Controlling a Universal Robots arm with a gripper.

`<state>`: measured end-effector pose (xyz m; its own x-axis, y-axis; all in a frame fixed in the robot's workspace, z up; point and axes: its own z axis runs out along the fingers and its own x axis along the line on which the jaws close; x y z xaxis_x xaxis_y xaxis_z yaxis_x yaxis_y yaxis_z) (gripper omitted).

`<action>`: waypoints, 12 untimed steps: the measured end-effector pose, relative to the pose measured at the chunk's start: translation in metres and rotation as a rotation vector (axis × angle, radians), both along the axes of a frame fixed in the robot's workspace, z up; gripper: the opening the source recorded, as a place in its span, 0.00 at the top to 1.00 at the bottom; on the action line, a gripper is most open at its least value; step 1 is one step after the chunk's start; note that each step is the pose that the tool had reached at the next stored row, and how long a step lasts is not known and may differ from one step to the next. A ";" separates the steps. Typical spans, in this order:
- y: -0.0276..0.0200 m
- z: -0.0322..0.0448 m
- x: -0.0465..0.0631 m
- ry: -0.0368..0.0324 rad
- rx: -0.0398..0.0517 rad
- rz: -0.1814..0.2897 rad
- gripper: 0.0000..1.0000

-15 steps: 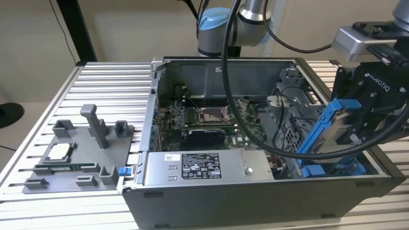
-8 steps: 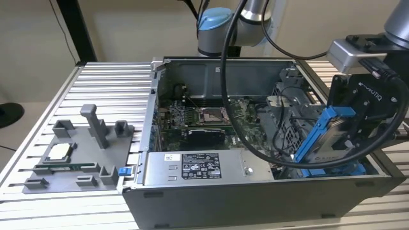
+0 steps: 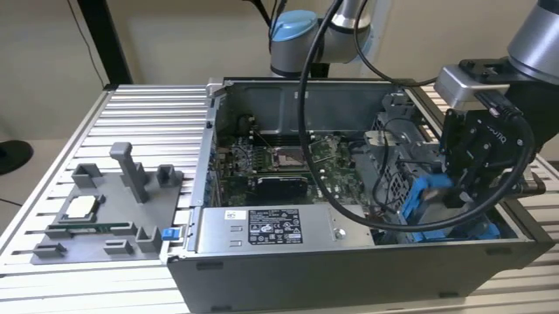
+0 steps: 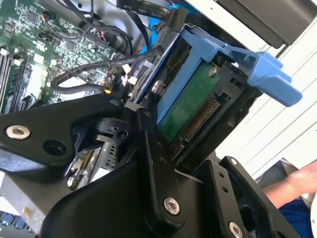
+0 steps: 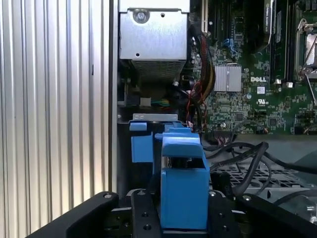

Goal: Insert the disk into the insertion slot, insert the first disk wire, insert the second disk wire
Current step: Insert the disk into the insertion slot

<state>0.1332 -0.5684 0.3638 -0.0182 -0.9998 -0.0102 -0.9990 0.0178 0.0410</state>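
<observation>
At the exterior view's right end of the open computer case (image 3: 349, 275), the arm's black fingers (image 5: 143, 218) were clamped on the disk (image 3: 428, 191), holding it tilted on edge just above the insertion slot (image 3: 467, 232) with its blue clips. In the first wrist view they pressed either side of the blue carrier (image 5: 184, 198). The second wrist view showed the drive's green circuit board (image 4: 190, 106). Loose black cables (image 5: 247, 163) lay beside the bay, near the motherboard (image 3: 279, 163). The case sat on the ridged bench (image 3: 148, 111).
</observation>
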 end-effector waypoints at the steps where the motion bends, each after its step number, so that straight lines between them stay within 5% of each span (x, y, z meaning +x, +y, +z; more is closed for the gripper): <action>1: 0.0005 -0.0015 0.000 -0.0001 0.0001 0.000 1.00; 8: 0.0013 -0.0073 0.000 -0.0001 0.0005 0.000 1.00; 9: 0.0013 -0.0073 0.000 0.0001 0.0005 0.000 0.00; 12: 0.0012 0.0025 0.000 0.0000 0.0003 0.000 0.00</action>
